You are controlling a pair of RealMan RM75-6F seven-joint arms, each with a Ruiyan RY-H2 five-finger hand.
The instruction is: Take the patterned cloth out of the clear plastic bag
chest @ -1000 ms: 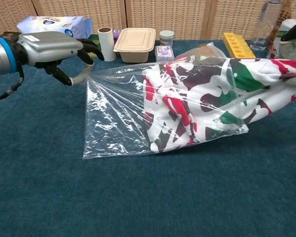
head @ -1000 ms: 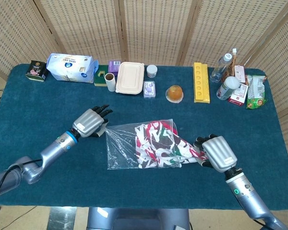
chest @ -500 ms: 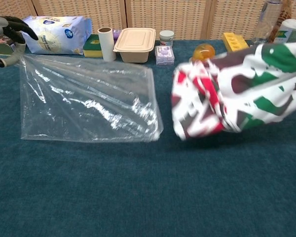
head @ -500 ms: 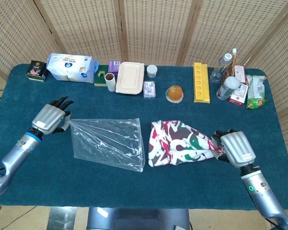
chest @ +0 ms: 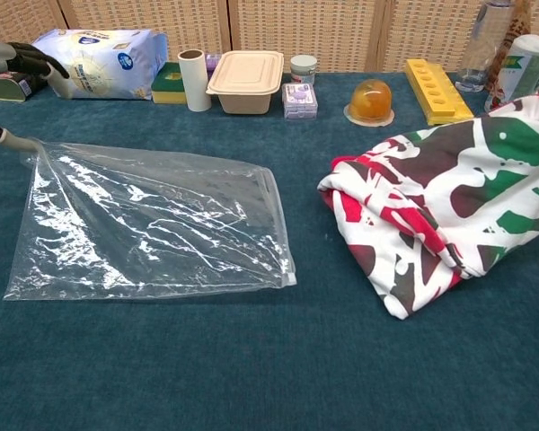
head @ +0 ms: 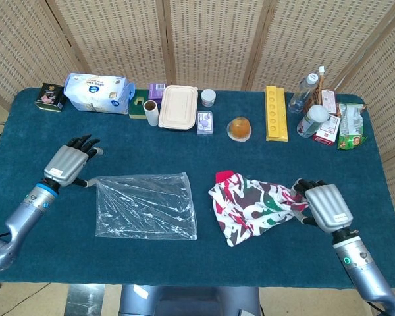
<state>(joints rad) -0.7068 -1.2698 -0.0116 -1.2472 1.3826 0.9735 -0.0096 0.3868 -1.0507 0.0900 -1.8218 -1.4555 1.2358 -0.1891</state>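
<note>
The clear plastic bag (head: 145, 205) (chest: 153, 224) lies flat and empty on the blue table, left of centre. My left hand (head: 67, 162) is at the bag's far left corner; its thumb touches that corner while the fingers (chest: 25, 59) are spread well above it, holding nothing. The patterned cloth (head: 257, 204) (chest: 440, 193), white with red, green and brown shapes, lies bunched on the table to the right, fully outside the bag. My right hand (head: 324, 205) grips the cloth's right edge, fingers curled over it. The chest view cuts this hand off.
Along the table's far edge stand a tissue pack (head: 95, 92), a paper roll (head: 151, 112), a beige lunch box (head: 178, 105), an orange item (head: 239, 128), a yellow tray (head: 275, 113), bottles (head: 303, 92) and snack packs (head: 349, 125).
The cloth came out of the bag as my hands pulled apart. The bag has settled flat on the left, the cloth has dropped onto the table, and my left hand has released the corner.
</note>
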